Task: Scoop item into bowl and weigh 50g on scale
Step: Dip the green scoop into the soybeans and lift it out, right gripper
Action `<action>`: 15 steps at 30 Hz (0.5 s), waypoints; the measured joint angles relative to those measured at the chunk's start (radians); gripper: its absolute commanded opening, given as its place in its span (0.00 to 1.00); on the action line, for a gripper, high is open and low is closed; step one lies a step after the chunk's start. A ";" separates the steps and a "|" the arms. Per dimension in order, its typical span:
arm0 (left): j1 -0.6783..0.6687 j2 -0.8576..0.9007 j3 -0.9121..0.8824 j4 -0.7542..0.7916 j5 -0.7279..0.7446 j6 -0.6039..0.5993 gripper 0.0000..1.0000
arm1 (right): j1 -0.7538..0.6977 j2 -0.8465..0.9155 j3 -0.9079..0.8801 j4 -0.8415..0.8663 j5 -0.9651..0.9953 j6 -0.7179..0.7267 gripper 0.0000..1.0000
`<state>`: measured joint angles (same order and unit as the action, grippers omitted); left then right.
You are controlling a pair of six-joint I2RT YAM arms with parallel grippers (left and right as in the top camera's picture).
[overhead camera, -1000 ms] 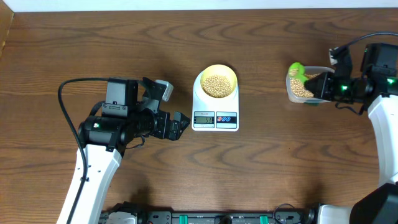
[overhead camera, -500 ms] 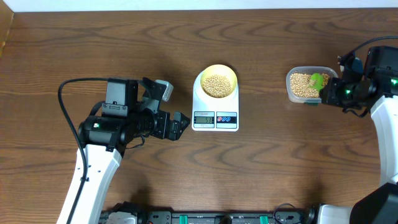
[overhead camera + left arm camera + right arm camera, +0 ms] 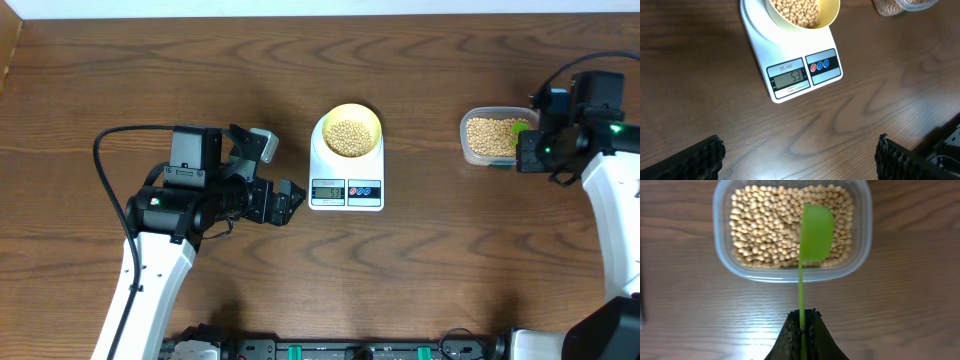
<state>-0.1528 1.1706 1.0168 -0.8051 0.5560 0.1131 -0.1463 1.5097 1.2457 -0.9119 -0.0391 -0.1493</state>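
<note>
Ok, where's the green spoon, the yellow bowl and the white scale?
Green plastic spoon (image 3: 816, 232), right wrist view, on its flat scoop end.
Small round pale yellow bowl (image 3: 351, 111), overhead view, on its far inner wall.
White digital kitchen scale (image 3: 791, 76), left wrist view, on its grey display.

Beans: we saw many small, round, tan beans (image 3: 347, 137) heaped in the bowl, and more of them filling a clear tub (image 3: 790, 276) well to its right.
Bowl: it was small, round, pale yellow (image 3: 373, 121) and stood upright on the scale's far end.
Scale: it was white and rounded rectangular (image 3: 346, 206), lying flat. We read 53 on its grey display, with red and blue buttons just beside it.
</note>
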 measured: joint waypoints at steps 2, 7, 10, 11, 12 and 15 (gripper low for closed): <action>0.000 0.000 0.000 0.000 0.000 0.000 0.98 | 0.025 0.000 0.000 0.004 0.053 -0.003 0.01; 0.000 0.000 0.000 0.000 0.000 0.000 0.98 | 0.085 0.000 0.000 0.008 0.138 -0.015 0.01; 0.000 0.000 0.000 0.000 0.000 0.000 0.98 | 0.107 0.000 0.000 0.009 0.167 -0.018 0.01; 0.000 0.000 0.000 0.000 0.000 0.000 0.98 | 0.112 0.000 0.000 0.009 0.174 -0.018 0.01; 0.000 0.000 0.000 0.000 0.000 0.000 0.98 | 0.115 0.000 0.000 0.009 0.180 -0.018 0.01; 0.000 0.000 0.000 0.000 0.000 0.000 0.98 | 0.120 0.000 0.000 0.012 0.196 -0.020 0.01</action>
<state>-0.1528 1.1706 1.0168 -0.8051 0.5560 0.1131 -0.0265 1.5097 1.2457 -0.9001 0.1566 -0.1692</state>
